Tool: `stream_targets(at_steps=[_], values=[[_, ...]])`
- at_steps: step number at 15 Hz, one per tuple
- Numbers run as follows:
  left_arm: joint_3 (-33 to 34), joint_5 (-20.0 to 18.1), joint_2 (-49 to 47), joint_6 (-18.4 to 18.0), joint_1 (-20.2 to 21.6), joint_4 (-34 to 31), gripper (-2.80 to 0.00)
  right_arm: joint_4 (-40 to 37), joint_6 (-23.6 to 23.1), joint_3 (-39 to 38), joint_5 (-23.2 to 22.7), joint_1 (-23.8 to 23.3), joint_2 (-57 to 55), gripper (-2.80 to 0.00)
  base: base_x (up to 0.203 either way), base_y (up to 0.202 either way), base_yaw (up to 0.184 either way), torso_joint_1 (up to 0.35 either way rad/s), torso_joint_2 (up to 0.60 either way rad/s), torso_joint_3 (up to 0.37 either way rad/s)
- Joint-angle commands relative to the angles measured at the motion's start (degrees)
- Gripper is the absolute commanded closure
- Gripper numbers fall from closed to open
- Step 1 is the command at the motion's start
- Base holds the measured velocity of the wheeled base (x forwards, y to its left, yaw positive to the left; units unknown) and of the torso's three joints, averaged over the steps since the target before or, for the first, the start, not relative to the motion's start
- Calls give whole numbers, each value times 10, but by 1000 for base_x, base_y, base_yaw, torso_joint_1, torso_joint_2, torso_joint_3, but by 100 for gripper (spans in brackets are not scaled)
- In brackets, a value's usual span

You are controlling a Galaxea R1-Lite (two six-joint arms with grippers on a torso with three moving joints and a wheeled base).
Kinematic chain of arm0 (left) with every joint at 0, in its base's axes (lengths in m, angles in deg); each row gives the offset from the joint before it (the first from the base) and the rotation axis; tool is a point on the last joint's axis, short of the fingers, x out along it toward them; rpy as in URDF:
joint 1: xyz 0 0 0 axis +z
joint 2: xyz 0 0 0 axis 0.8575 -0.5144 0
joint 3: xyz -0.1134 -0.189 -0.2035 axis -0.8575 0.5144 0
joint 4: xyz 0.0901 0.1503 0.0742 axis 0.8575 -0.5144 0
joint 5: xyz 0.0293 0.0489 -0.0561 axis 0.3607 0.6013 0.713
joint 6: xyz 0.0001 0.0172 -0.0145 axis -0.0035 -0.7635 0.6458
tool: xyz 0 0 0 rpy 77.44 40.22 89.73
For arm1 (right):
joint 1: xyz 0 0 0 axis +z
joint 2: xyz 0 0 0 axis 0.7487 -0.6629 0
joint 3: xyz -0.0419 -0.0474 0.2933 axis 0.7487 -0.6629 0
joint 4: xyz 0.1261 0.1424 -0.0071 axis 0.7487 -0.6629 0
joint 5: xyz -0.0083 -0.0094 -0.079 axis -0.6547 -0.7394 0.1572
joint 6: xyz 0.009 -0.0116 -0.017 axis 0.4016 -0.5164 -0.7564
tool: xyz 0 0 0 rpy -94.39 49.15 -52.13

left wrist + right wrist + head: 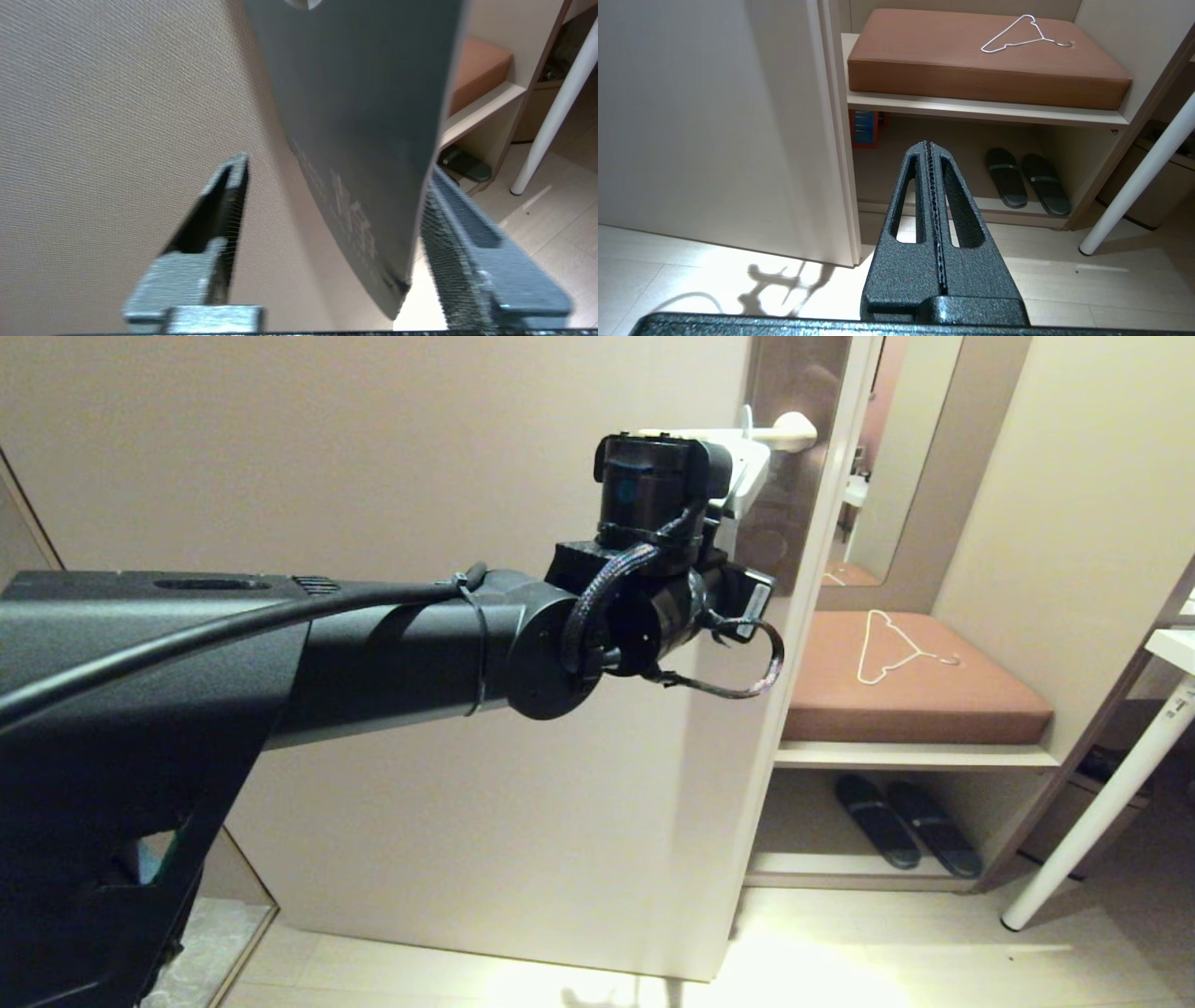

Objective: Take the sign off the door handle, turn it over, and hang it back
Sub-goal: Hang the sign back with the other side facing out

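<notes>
The door handle (789,429) sticks out from a dark plate (805,383) on the cream door (373,476). My left arm's wrist (653,495) reaches up to just below the handle and hides most of the sign (752,476). Only a thin sliver of the sign shows, rising over the handle. In the left wrist view the sign's blue-grey face (364,93) hangs between the fingers of my left gripper (338,165). That gripper is open, and the sign's edge lies close to one finger (462,233). My right gripper (928,142) is shut on nothing, low and away from the door.
To the right of the door's edge is a bench with a brown cushion (915,695) and a white wire hanger (887,649) on it. Dark slippers (906,821) lie on the shelf below. A white table leg (1102,803) slants at the far right.
</notes>
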Motion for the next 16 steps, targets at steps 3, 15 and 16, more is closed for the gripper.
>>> stream_targets(at_steps=[3, 15, 16], values=[[4, 2, 26, -1, -3, -1, -280, 0, 0, 0, 0, 0, -1, 0, 0, 0, 0, 0, 0, 0], [168, 5, 169, 9, -32, 2, -280, 0, 0, 0, 0, 0, -1, 0, 0, 0, 0, 0, 0, 0], [178, 5, 174, 14, -33, 2, -280, 0, 0, 0, 0, 0, -1, 0, 0, 0, 0, 0, 0, 0]])
